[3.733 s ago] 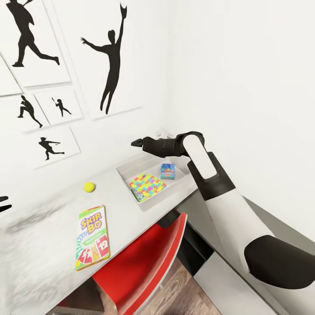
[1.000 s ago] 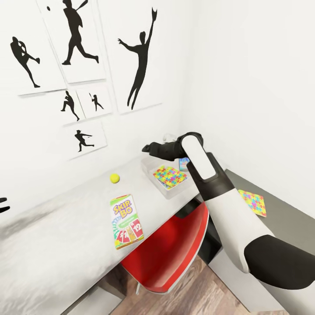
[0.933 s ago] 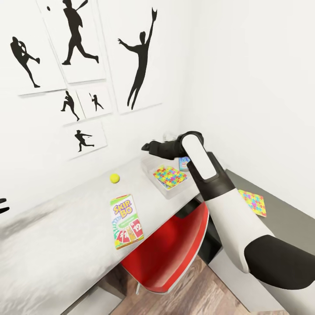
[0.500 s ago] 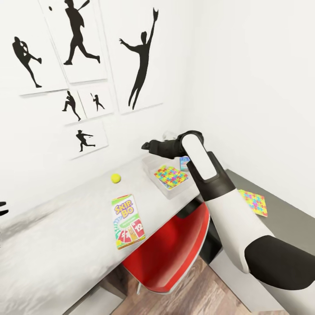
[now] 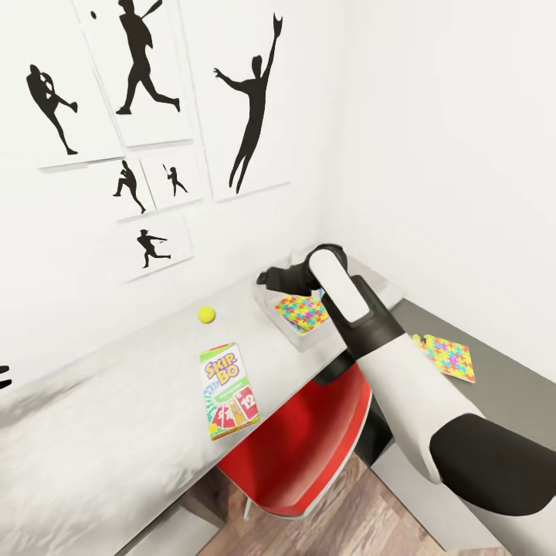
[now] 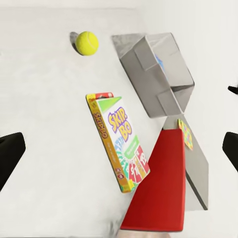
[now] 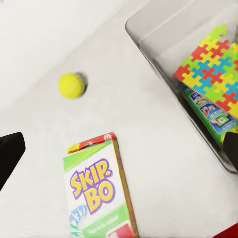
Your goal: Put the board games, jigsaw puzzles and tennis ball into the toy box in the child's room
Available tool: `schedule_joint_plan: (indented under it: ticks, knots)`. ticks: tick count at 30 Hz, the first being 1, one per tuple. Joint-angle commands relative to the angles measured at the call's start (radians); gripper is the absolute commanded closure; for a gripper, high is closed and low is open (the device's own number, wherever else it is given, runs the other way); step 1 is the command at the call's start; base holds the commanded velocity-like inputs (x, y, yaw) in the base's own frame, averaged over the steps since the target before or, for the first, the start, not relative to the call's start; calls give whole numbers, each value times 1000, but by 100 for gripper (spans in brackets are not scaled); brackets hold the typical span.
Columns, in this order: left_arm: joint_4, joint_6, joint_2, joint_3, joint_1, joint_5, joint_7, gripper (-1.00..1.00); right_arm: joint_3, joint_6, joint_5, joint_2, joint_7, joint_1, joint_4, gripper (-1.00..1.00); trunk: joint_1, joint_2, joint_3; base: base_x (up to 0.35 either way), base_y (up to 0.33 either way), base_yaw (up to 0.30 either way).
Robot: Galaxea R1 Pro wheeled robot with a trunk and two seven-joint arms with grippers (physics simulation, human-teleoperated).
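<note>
Toy box (image 5: 272,297) sits at the far right end of the table (image 5: 100,417), and you've already got a jigsaw puzzle (image 5: 303,311) lying on top inside it, with a green card box (image 7: 208,111) tucked under its edge in the right wrist view. By my count that leaves work. The Skip-Bo game (image 5: 229,390) lies flat on the table at about seven o'clock from the box, well apart from it. The tennis ball (image 5: 206,313) rests at nine o'clock from the box, near the wall. A second jigsaw puzzle (image 5: 445,356) lies on the grey surface at four o'clock, off the table.

Your right gripper (image 5: 270,276) hangs over the box's far-left corner, fingers spread wide, holding nothing. Your left gripper (image 5: 4,377) barely peeks in at the left edge, also spread wide and empty.

Watch the red chair (image 5: 297,436) tucked under the table edge below the box; your right arm (image 5: 371,340) crosses over it.
</note>
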Motion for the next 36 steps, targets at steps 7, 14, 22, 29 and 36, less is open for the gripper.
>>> schedule_joint_plan:
  ticks: [7, 14, 22, 29, 36]
  knots:
    - [27, -11, 17, -1, -1, -2, -5, -100, 67, -30, -18, 0, -24, -1, 23, -100, 1, -2, -2, 0, 0, 0]
    - [46, -15, 23, 0, -1, -3, -5, -100, 142, -78, -99, 0, -23, -1, 25, -100, 1, -2, -2, 0, 16, 0]
    - [49, -15, 22, -1, -1, -4, -5, -100, 181, -127, -152, 0, -22, -1, 18, -100, 1, -2, -3, 0, 26, 23]
    - [50, -15, 21, -3, -1, -4, -5, -100, 186, -134, -157, 0, -22, -1, 18, -100, 1, -2, -12, 0, 2, 83]
    - [50, -15, 21, -3, -1, -4, -5, -100, 188, -135, -157, 0, -22, -1, 20, -100, 1, -2, -23, 0, 30, 71]
